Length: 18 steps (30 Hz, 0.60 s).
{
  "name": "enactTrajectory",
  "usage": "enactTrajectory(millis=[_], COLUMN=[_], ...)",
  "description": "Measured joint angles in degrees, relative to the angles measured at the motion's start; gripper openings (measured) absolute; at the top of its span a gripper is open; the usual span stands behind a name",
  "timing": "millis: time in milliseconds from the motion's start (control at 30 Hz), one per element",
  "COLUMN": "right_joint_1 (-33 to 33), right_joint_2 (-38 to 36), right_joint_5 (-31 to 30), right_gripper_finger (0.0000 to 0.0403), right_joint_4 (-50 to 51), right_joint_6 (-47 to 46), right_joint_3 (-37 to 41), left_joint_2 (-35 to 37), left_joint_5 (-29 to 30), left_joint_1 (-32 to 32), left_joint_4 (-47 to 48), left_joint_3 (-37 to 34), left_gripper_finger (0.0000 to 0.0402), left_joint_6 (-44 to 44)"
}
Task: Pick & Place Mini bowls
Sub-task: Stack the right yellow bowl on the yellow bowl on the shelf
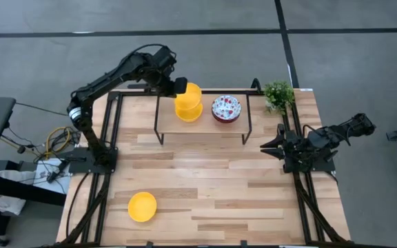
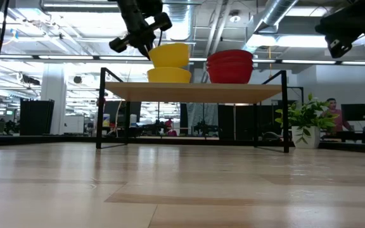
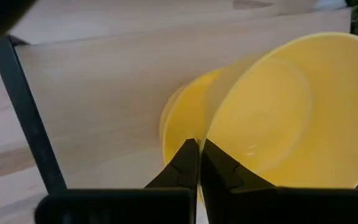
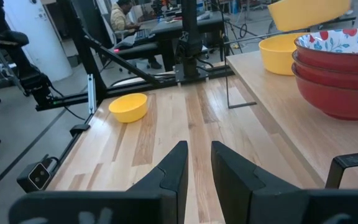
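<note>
Two yellow bowls point(image 1: 188, 103), floral stack point(image 1: 227, 109) on shelf; one yellow bowl point(image 1: 143, 207) on table.

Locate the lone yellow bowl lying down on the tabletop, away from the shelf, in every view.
High view: lone yellow bowl near the table's front edge, on the left arm's side.
Low view: not in it.
Left wrist view: not in it; the two yellow bowls there are at the shelf.
Right wrist view: lone yellow bowl on the tabletop beyond the jaws.
Shared landmark: the raised shelf.
</note>
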<state>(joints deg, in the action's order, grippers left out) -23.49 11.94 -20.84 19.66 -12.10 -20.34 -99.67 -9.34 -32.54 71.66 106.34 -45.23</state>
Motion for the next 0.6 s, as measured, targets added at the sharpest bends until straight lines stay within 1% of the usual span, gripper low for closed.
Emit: enactTrajectory(millis=[200,367,600], right_joint_1=[0.0,0.0,0.0], right_joint_2=[0.0,0.0,0.0], right_joint_5=[0.0,0.0,0.0], right_gripper_finger=[0.0061,0.0061,0.0061], right_joint_4=[0.0,0.0,0.0], right_joint_6=[0.0,0.1,0.1], right_joint_3=[0.0,0.0,0.0], left_joint_2=[0.0,0.0,0.0], left_joint_5=[0.9,1.4,1.6], left_joint_1=[0.5,1.7,1.9], left_joint_4=[2.9,2.9,2.7], left_joint_3=[0.0,-1.2,-2.5], left_gripper_finger=[0.0003,0.0003,0.0003], left_joint_6=[0.0,-0.2,-0.3])
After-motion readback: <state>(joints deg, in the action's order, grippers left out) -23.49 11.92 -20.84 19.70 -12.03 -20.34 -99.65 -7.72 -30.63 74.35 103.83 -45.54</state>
